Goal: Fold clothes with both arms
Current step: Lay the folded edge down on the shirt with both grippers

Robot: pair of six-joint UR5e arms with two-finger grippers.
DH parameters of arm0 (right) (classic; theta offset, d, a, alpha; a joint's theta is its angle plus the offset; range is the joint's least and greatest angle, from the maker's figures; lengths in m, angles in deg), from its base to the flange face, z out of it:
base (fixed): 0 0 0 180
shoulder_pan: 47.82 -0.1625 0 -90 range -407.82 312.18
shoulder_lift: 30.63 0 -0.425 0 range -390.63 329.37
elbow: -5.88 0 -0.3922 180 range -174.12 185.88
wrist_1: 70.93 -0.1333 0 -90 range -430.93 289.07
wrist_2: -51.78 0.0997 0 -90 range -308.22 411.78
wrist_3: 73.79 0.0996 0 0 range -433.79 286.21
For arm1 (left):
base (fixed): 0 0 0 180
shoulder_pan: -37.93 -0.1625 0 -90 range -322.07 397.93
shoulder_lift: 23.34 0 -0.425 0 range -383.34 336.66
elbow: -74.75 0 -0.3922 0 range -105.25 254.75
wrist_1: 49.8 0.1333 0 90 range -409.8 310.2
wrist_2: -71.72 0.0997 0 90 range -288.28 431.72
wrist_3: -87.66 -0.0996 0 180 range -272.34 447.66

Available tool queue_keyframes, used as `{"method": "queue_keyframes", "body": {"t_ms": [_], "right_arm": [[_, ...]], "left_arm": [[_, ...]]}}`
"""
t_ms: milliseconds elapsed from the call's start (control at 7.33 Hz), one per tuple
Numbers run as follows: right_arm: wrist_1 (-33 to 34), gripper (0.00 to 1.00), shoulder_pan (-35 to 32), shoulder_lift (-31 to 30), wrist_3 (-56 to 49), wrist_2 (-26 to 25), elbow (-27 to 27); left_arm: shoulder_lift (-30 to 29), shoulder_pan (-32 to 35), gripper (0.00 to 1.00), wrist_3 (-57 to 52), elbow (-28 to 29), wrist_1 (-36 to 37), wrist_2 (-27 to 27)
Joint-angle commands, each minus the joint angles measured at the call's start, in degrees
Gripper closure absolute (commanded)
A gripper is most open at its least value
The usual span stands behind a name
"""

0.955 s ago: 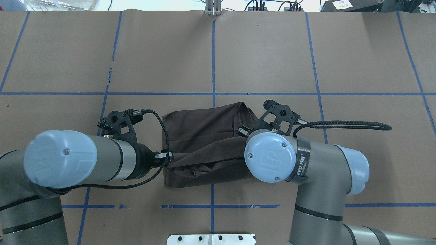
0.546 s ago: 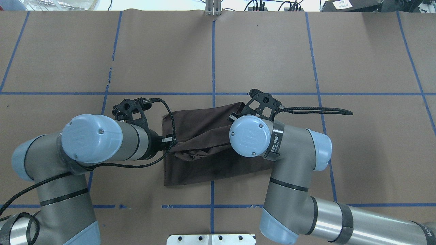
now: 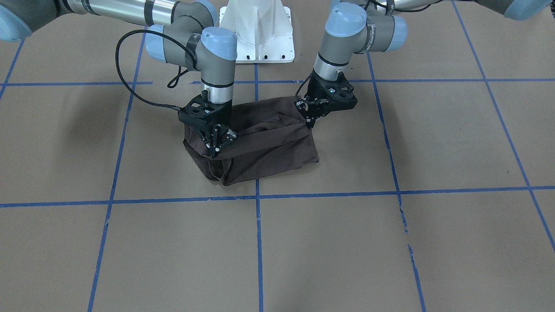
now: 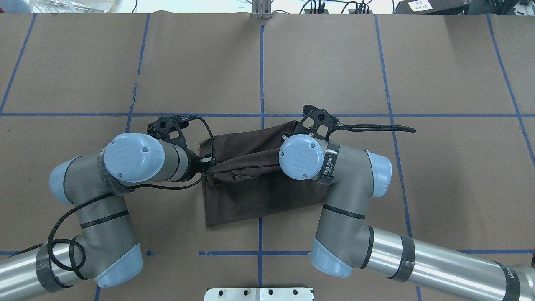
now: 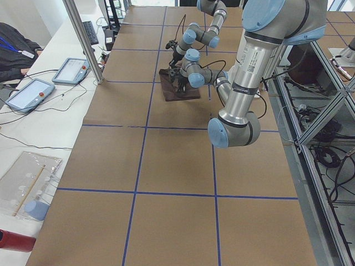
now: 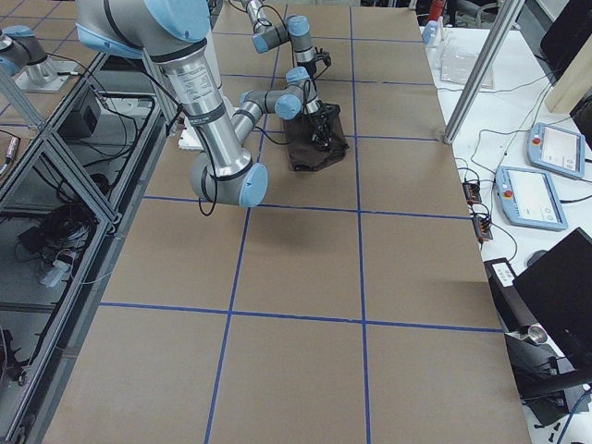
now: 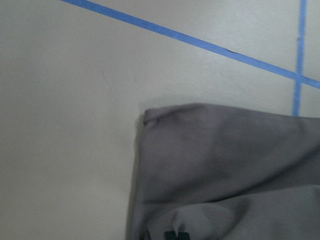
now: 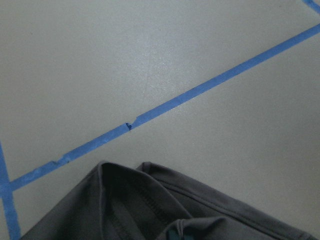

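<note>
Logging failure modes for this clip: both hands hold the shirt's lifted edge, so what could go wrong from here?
1. The left hand pinches only a corner of the T-shirt; it might slip out.
2. Cloth is bunched below the right hand, so the fold may land creased.

The overhead camera looks down from behind the white base (image 3: pixel 256 30), the front one faces it across the table (image 3: pixel 390 242); two side cameras stand far back at either end. Both wrist cameras hang close above the surface — each catches a T-shirt (image 7: pixel 225 165) edge, which all wide views share.
</note>
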Motion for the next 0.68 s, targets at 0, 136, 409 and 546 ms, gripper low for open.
{"method": "queue_keyframes", "body": {"t_ms": [0, 136, 409, 546], "right_arm": [[0.0, 0.14, 0.0, -0.1, -5.1, 0.0, -0.7], [-0.2, 0.00, 0.0, 0.0, -7.8, 0.1, -0.3], [-0.3, 0.00, -1.1, -0.5, -14.3, 4.3, 4.3], [0.0, 0.00, -1.9, -2.0, -16.9, 6.7, 8.2]], "left_arm": [[-0.3, 0.1, 0.73, -0.6, 1.5, -1.0, -0.1], [-0.4, 0.2, 0.01, -5.1, 0.7, -0.8, -0.4], [0.4, 0.6, 0.00, -9.1, -3.5, -0.7, -4.7], [0.5, 0.3, 0.00, -8.8, -3.7, -0.5, -5.1]]}}
